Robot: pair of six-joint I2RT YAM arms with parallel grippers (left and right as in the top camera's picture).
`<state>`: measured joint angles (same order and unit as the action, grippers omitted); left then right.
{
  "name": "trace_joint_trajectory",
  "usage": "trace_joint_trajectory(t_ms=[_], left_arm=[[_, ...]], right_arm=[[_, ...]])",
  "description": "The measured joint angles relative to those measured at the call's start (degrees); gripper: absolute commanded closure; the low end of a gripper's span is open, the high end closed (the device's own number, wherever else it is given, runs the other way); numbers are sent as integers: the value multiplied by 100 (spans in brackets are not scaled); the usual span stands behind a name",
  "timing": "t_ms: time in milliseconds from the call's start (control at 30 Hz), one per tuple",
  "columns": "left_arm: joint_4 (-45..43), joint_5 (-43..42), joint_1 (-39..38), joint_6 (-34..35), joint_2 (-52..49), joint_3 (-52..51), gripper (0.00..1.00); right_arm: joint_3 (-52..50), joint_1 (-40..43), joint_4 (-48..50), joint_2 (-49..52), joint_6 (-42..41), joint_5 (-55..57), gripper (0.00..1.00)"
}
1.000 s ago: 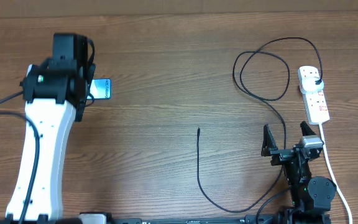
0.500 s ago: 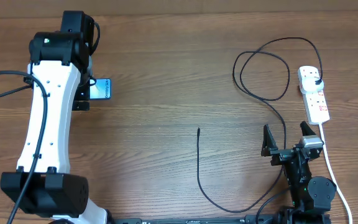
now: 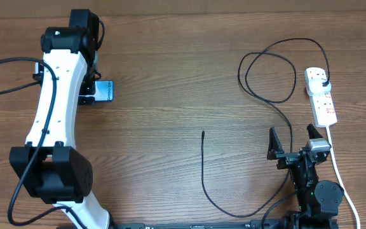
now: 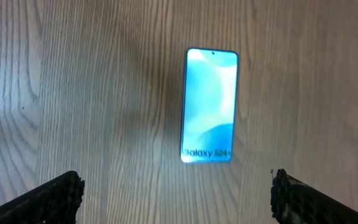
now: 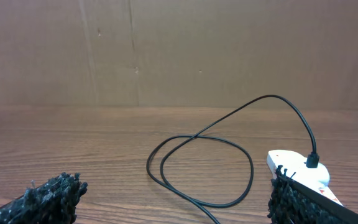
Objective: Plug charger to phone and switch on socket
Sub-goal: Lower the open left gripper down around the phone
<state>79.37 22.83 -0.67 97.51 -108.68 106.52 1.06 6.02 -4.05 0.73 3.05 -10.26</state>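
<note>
The charger (image 3: 203, 159) is sitting in the socket (image 3: 325, 105) — tip lying far from phone (image 4: 209, 106). The left gripper (image 4: 178, 198) and right gripper (image 3: 293, 141) are hanging open

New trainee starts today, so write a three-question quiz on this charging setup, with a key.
1. True or false: the charger already has its plug in the socket.
2. The phone lies below which? A: the left gripper. B: the socket. C: the charger's loops.
3. Where is the charger's connector tip?
Key: 1 true. 2 A. 3 Loose on the table, far from the phone.
</note>
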Motion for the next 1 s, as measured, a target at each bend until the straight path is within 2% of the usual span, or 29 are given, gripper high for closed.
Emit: trace_joint_trajectory(t_ms=[267, 733, 1000], left_arm=[[-61, -28, 332, -57, -435, 319, 0], [-155, -79, 339, -59, -1528, 800, 0], [-227, -79, 339, -59, -1624, 809, 0]], right_arm=[[0, 0, -2, 0, 0, 0, 0], [0, 0, -2, 0, 0, -2, 0], [0, 0, -2, 0, 0, 0, 0]])
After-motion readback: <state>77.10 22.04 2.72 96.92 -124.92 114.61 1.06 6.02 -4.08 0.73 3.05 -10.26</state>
